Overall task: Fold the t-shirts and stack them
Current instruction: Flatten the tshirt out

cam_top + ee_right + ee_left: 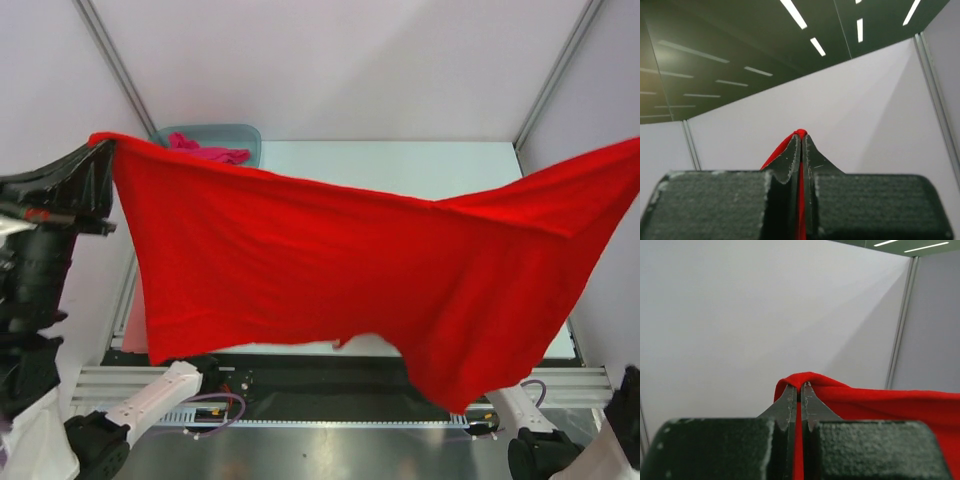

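Note:
A bright red t-shirt (330,270) hangs spread in the air across the whole top view, covering most of the table. My left gripper (107,145) is shut on its upper left corner. In the left wrist view the red cloth (880,400) folds over the tips of that gripper (800,385) and runs off to the right. My right gripper (801,135) is shut on the far right corner, beyond the top view's right edge, with red cloth (777,152) pinched between its tips. A magenta-pink t-shirt (205,152) lies in the tub. A strip of salmon-pink t-shirt (134,325) shows under the red one's lower left edge.
The translucent blue-grey tub (245,133) stands at the back left of the white table (400,165). Grey walls and slanted frame posts (115,60) close in the sides. The arm bases (150,400) sit along the metal rail at the near edge.

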